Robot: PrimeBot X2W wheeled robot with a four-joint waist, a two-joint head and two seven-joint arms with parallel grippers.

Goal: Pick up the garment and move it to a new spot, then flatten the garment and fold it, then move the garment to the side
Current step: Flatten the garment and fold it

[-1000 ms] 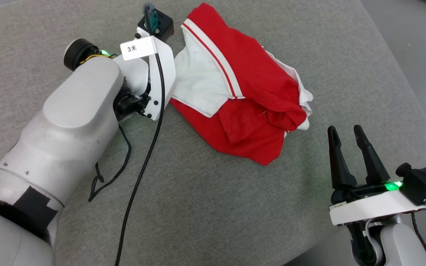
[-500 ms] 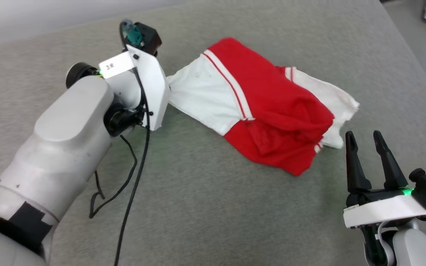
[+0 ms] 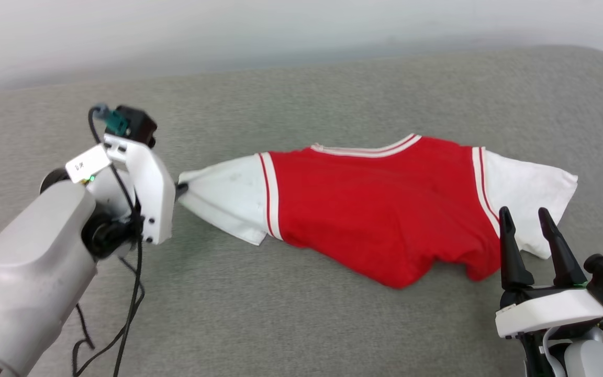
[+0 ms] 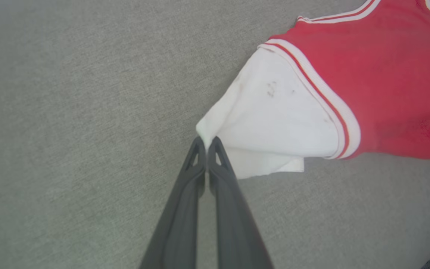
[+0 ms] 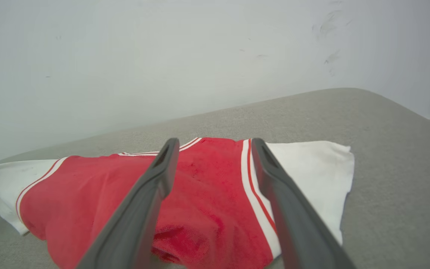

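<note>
L tool (image 4: pixel 206 141) clamped on garment (image 3: pixel 375 220) at white sleeve tip; garment lies spread across grey worktop (image 3: pixel 280 314) (red body rumpled). R tool (image 3: pixel 524 213) w/ fingers apart, nr other sleeve, empty.

The red jersey with white sleeves (image 3: pixel 385 209) is soft, matt knit cloth, faintly smudged on the white. The grey surface (image 3: pixel 280 324) has a coarse, dull, felt-like weave. The left pincer (image 4: pixel 207 144) and right pincer (image 3: pixel 524 210) have smooth, matt dark plastic fingers. The pale grey arm shell (image 3: pixel 34 246) looks like smooth plastic with a soft sheen. The white wall (image 5: pixel 162 56) is flat paint, scuffed.
</note>
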